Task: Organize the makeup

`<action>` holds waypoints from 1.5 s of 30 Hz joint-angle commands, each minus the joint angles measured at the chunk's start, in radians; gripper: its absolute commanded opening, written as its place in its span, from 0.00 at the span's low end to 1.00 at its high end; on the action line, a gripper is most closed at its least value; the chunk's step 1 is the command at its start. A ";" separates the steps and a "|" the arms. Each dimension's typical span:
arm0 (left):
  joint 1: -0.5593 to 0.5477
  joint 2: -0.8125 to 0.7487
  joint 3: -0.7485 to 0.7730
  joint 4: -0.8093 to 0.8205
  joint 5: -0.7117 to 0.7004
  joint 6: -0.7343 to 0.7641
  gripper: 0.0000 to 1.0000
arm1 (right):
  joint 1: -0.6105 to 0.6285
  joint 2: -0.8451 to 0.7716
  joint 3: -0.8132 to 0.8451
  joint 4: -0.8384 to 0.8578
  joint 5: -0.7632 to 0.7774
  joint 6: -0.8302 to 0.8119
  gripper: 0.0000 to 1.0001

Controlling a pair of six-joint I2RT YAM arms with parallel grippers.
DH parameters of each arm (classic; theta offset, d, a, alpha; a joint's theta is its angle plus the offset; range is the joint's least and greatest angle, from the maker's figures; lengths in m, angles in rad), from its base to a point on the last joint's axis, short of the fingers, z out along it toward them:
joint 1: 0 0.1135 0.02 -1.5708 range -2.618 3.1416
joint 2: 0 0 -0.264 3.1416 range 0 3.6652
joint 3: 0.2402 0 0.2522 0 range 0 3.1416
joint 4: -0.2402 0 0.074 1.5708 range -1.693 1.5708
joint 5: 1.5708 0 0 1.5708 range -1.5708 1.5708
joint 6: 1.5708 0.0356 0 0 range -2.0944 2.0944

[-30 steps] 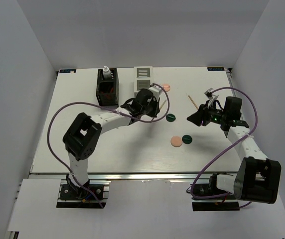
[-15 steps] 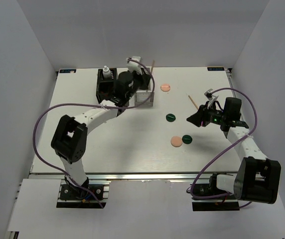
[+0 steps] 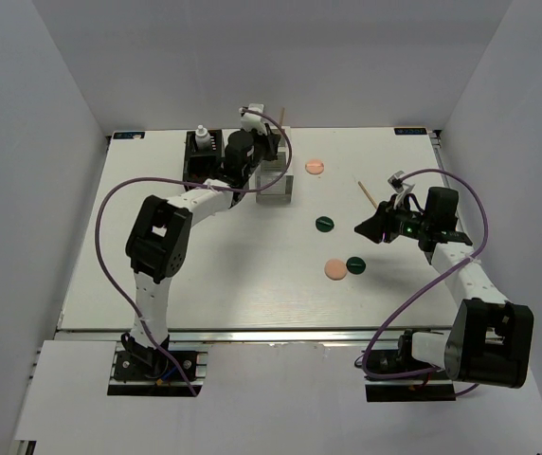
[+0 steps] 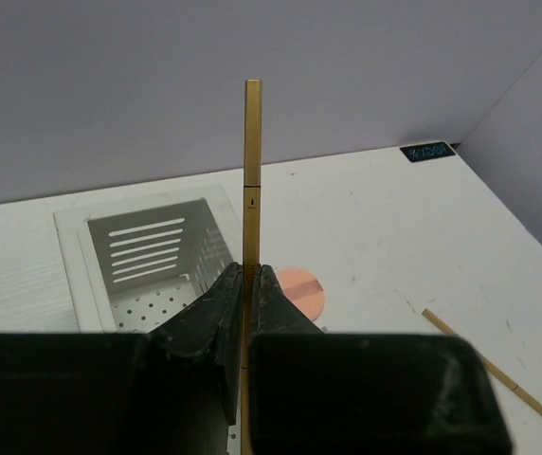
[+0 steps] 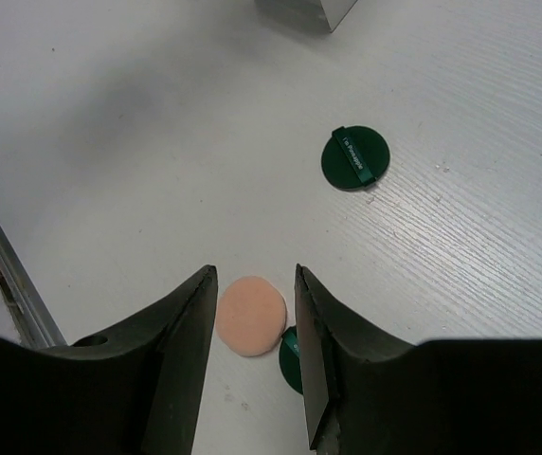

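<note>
Left claw (image 4: pixel 249 280): we log it pinched on a thin wooden stick (image 4: pixel 252 171), held upright by the white slatted box (image 4: pixel 148 256); a second ago it sat mid-table, so we judge the drop-in is near. Right claw (image 5: pixel 254 289): half-spread, empty, unmoved above a peach disc (image 5: pixel 250 318). We list a second stick (image 3: pixel 368 193), another peach disc (image 3: pixel 316 167) and green discs (image 3: pixel 324 224) loose on the table (image 3: pixel 205 275).

Dark right fingers (image 5: pixel 176 351) spread apart, hanging above white bench (image 5: pixel 110 142). In gap between them, peach disc (image 5: pixel 250 316) flat on bench. Just beside it, dark-green disc (image 5: pixel 291 358), touching or overlapping peach edge, mostly hidden by one finger. Farther off, well apart, second dark-green disc (image 5: pixel 356 157) with strap across top. At top edge, grey box corner (image 5: pixel 301 11). At left, metal rail (image 5: pixel 6 275).
</note>
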 commanded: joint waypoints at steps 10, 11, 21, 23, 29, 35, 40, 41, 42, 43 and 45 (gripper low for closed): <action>0.002 -0.025 0.011 -0.036 0.013 0.046 0.06 | -0.004 0.001 0.006 0.037 -0.026 0.004 0.52; 0.000 -0.023 0.010 -0.040 0.015 0.046 0.09 | -0.006 0.001 0.006 0.036 -0.026 0.004 0.52; 0.000 -0.066 -0.055 -0.030 0.004 0.027 0.53 | -0.006 -0.010 0.004 0.017 -0.021 0.001 0.56; 0.000 -0.080 -0.067 -0.023 0.004 0.027 0.58 | -0.004 -0.010 0.006 0.016 -0.021 0.001 0.56; 0.000 -0.164 -0.101 0.003 0.016 0.000 0.63 | -0.006 -0.003 0.026 0.005 -0.007 -0.008 0.58; 0.000 -0.334 -0.128 -0.088 0.077 -0.002 0.34 | -0.004 0.007 0.060 -0.010 0.014 -0.021 0.58; 0.005 -0.505 -0.150 -0.352 0.154 -0.040 0.00 | -0.006 0.030 0.090 -0.022 0.068 -0.021 0.58; 0.005 -0.540 -0.171 -0.418 0.172 -0.049 0.00 | -0.004 0.034 0.095 -0.022 0.095 -0.021 0.58; 0.006 -0.612 -0.229 -0.444 0.177 -0.069 0.12 | -0.004 0.040 0.096 -0.021 0.132 -0.016 0.58; 0.006 -0.650 -0.266 -0.478 0.183 -0.077 0.26 | -0.004 0.057 0.104 -0.009 0.230 -0.010 0.59; 0.008 -0.777 -0.397 -0.492 0.183 -0.108 0.61 | -0.004 0.083 0.121 0.004 0.331 -0.001 0.60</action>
